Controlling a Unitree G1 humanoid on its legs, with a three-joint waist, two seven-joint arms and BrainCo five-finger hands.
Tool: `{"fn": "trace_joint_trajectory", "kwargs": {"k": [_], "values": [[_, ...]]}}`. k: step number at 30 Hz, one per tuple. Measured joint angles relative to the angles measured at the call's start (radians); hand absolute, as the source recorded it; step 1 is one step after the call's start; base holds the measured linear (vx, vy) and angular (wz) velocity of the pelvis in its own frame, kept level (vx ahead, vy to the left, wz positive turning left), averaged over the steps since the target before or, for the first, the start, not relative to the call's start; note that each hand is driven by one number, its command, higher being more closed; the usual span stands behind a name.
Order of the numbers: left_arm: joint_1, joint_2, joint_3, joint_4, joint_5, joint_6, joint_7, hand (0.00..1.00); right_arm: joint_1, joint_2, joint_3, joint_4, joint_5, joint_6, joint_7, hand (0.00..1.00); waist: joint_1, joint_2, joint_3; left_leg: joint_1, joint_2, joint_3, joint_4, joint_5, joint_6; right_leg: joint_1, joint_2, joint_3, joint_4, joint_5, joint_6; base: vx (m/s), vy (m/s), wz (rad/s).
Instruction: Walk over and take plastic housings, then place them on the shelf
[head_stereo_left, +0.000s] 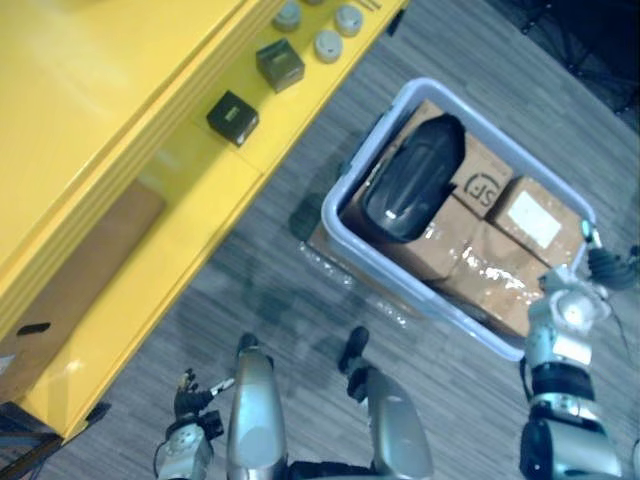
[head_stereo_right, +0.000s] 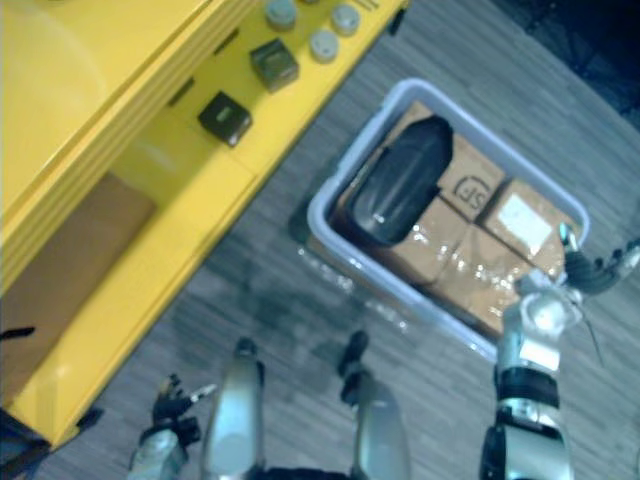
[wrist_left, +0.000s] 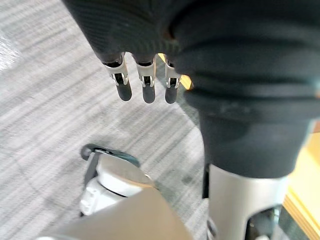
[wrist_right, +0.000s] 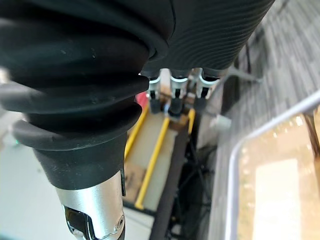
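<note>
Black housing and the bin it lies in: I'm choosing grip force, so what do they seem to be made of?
Black housing: likely moulded plastic with a glossy finish; it has a smooth domed shape and bright highlights on its surface.
Bin: probably plastic, pale blue-grey and fairly matt; it has a thin wall, rounded corners and an even colour.

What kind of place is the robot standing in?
Probably a warehouse or workshop storeroom: a yellow shelf holds small parts, a plastic bin on the grey floor is packed with taped cardboard boxes, and a black plastic housing lies on top of them.
</note>
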Motion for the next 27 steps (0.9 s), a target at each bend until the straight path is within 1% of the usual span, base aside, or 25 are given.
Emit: {"fn": "trace_joint_trajectory", "kwargs": {"k": [1,2,7,10,13,18,20,22,25,27], "values": [[0.001,-0.007,0.000,0.016,0.000,-0.001,-0.007,0.00,-0.013,-0.008,0.001,0.015,0.000,0.009,0.012,0.00,0.005,0.007,0.003,0.001,-0.001,0.000,0.001,0.000,0.000,0.000,-0.002,0.001,0.003,0.000,0.000,0.00,0.000,0.00],[0.001,-0.007,0.000,0.022,0.000,-0.001,-0.011,0.00,-0.021,-0.008,0.002,0.019,-0.001,0.014,0.017,0.00,0.005,0.009,0.004,0.001,-0.002,0.000,0.001,0.001,0.001,0.000,-0.002,0.000,0.003,0.000,0.000,0.00,0.000,0.00],[0.005,-0.010,-0.003,0.029,-0.001,-0.003,-0.033,0.00,-0.072,-0.033,0.019,0.055,0.002,0.075,0.071,0.00,0.009,0.010,0.005,-0.005,-0.009,-0.002,0.001,0.005,0.003,-0.008,-0.011,-0.001,0.012,0.000,0.000,-0.01,0.011,0.02],[0.005,-0.010,-0.009,0.031,-0.001,-0.009,-0.040,0.00,-0.104,-0.079,0.053,0.086,0.027,0.111,0.115,0.00,0.009,0.019,0.007,-0.034,-0.020,-0.011,0.014,0.008,0.006,-0.032,-0.022,-0.006,0.026,0.000,0.001,-0.02,0.034,0.07],[0.006,-0.015,-0.012,0.033,-0.001,-0.010,-0.046,0.00,-0.127,-0.086,0.060,0.161,0.043,0.124,0.159,0.00,0.015,0.029,0.009,-0.037,-0.032,-0.023,0.016,0.012,0.008,-0.033,-0.033,-0.013,0.038,-0.003,0.004,-0.02,0.033,0.13],[0.006,-0.014,-0.031,0.031,-0.006,-0.014,-0.060,0.00,-0.132,-0.113,0.091,0.199,0.061,0.135,0.213,0.00,0.025,0.037,0.007,-0.051,-0.036,-0.032,0.026,0.015,0.010,-0.036,-0.037,-0.020,0.041,-0.003,0.005,-0.02,0.032,0.06],[0.006,-0.015,-0.038,0.033,-0.030,-0.013,-0.062,0.00,-0.148,-0.136,0.098,0.217,0.077,0.157,0.239,0.00,0.030,0.044,0.009,-0.060,-0.037,-0.042,0.032,0.016,0.009,-0.038,-0.038,-0.028,0.044,-0.003,0.004,-0.02,0.026,0.10],[0.006,-0.015,-0.038,0.033,-0.030,-0.013,-0.063,0.00,-0.165,-0.148,0.101,0.226,0.078,0.168,0.261,0.00,0.032,0.050,0.008,-0.071,-0.038,-0.047,0.040,0.016,0.008,-0.043,-0.038,-0.032,0.049,-0.003,0.004,-0.01,0.028,0.05],[0.006,-0.015,-0.038,0.034,-0.032,-0.013,-0.064,0.00,-0.192,-0.158,0.130,0.252,0.078,0.202,0.296,0.00,0.034,0.052,0.008,-0.076,-0.040,-0.047,0.048,0.016,0.009,-0.050,-0.041,-0.030,0.059,-0.003,0.004,0.00,0.024,0.00],[0.006,-0.015,-0.039,0.034,-0.032,-0.014,-0.065,0.00,-0.195,-0.158,0.147,0.254,0.078,0.213,0.317,0.00,0.034,0.052,0.008,-0.078,-0.040,-0.048,0.052,0.016,0.009,-0.050,-0.042,-0.030,0.062,-0.003,0.004,-0.01,0.036,0.01]]}}
